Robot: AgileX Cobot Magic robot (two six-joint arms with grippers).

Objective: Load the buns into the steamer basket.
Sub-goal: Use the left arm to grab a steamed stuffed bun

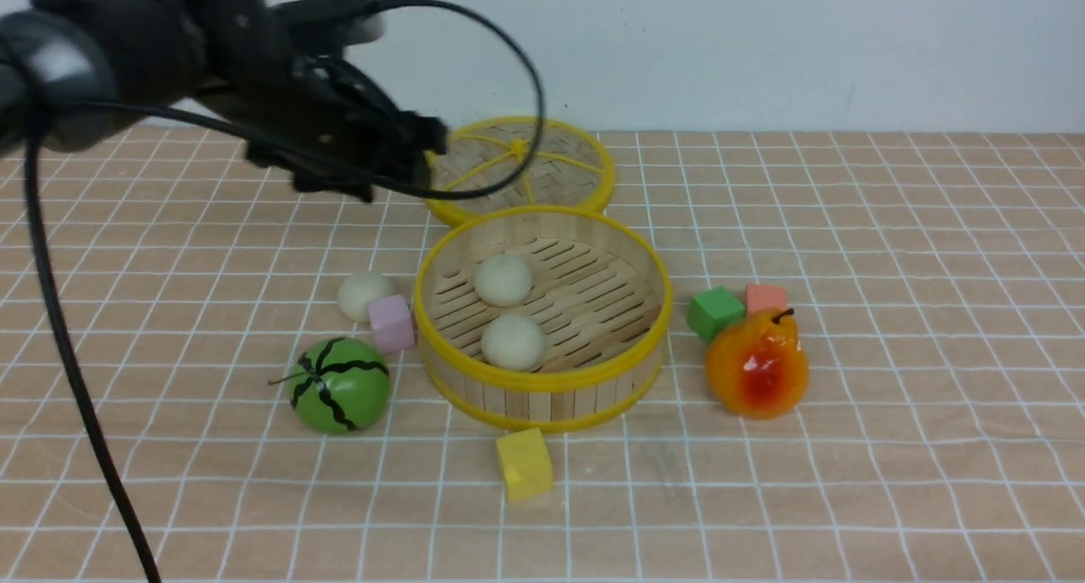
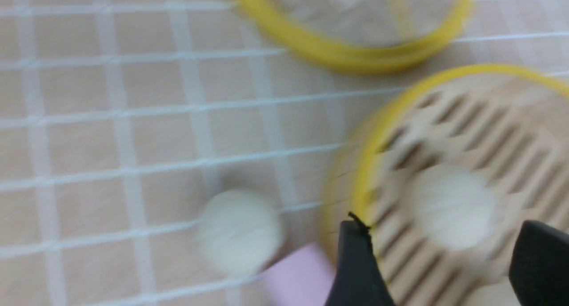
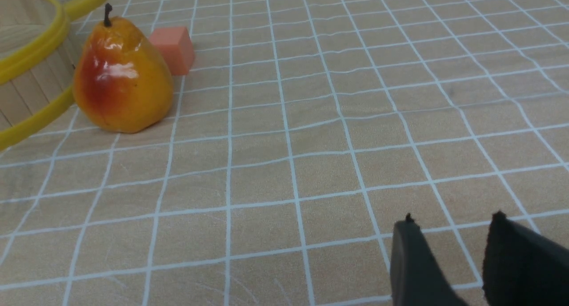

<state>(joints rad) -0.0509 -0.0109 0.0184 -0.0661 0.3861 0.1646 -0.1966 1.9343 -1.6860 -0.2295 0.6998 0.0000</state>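
Note:
The steamer basket (image 1: 542,383) stands mid-table with two buns inside, one at the back (image 1: 503,280) and one at the front (image 1: 512,342). A third bun (image 1: 365,296) lies on the cloth left of the basket, touching a pale pink cube (image 1: 392,323). My left gripper (image 1: 415,163) hangs in the air above and behind that bun, left of the basket. Its blurred wrist view shows the jaws (image 2: 440,223) wide open and empty over the basket rim (image 2: 369,163), with a basket bun (image 2: 451,206) below and the outside bun (image 2: 240,230) beside it. My right gripper (image 3: 451,221) is open over bare cloth.
A flat woven lid (image 1: 521,172) lies behind the basket. A green watermelon toy (image 1: 339,385) sits front left and a yellow cube (image 1: 524,464) in front. A green cube (image 1: 714,312), a salmon cube (image 1: 766,297) and a pear (image 1: 757,363) stand to the right.

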